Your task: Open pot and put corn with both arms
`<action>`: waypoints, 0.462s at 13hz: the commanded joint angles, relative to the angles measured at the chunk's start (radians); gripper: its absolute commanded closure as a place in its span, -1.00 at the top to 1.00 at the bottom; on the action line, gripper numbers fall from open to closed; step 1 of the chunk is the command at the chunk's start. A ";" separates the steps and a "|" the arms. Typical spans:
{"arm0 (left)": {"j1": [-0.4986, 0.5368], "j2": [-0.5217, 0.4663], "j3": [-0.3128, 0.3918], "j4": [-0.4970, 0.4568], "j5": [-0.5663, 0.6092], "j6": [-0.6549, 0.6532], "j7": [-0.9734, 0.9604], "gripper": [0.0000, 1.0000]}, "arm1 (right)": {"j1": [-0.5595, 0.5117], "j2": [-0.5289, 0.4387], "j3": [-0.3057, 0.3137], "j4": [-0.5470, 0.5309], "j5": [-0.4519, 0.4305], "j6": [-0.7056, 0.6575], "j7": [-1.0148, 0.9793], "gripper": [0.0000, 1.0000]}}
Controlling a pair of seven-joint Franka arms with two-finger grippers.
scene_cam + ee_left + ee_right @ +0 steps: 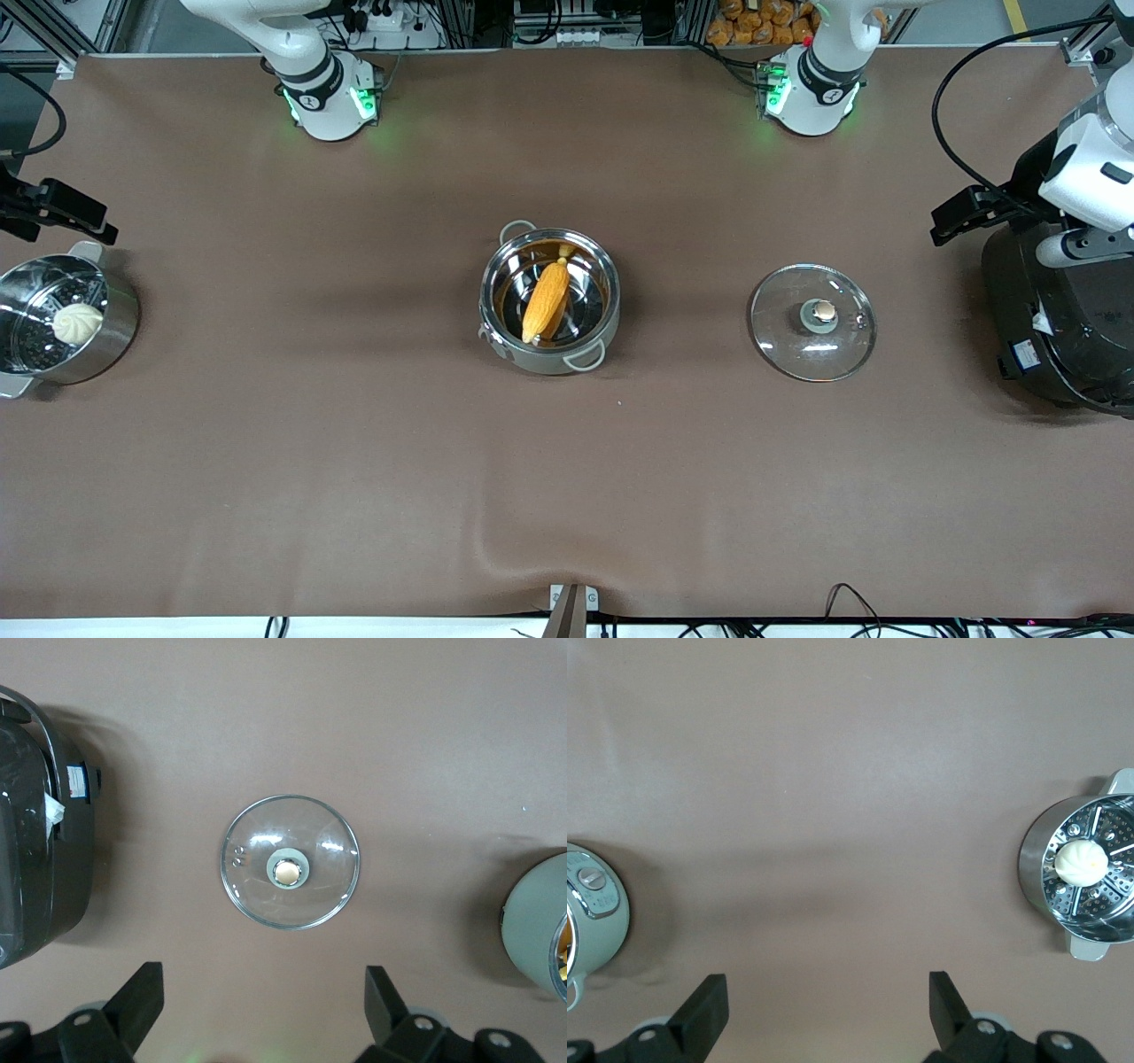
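The steel pot stands open mid-table with the yellow-orange corn lying inside it. Its glass lid, with the copper-coloured knob, lies flat on the cloth beside the pot, toward the left arm's end. My left gripper is open and empty, high up by the rice cooker; the left wrist view shows the lid below its spread fingers and the pot's wall at the edge. My right gripper is open and empty, high above the steamer pot; the right wrist view shows the pot's side.
A steel steamer pot with a white bun stands at the right arm's end, also in the right wrist view. A big black rice cooker stands at the left arm's end, also in the left wrist view.
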 commanded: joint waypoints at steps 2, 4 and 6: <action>0.027 -0.019 -0.016 -0.012 -0.011 -0.010 0.039 1.00 | 0.010 -0.025 0.012 -0.028 -0.019 -0.062 -0.002 1.00; 0.024 -0.015 -0.014 -0.008 -0.014 -0.010 0.044 1.00 | 0.010 -0.025 0.012 -0.030 -0.018 -0.099 -0.002 1.00; 0.023 -0.016 -0.014 -0.003 -0.014 -0.010 0.044 1.00 | 0.008 -0.025 0.012 -0.036 -0.025 -0.100 -0.002 1.00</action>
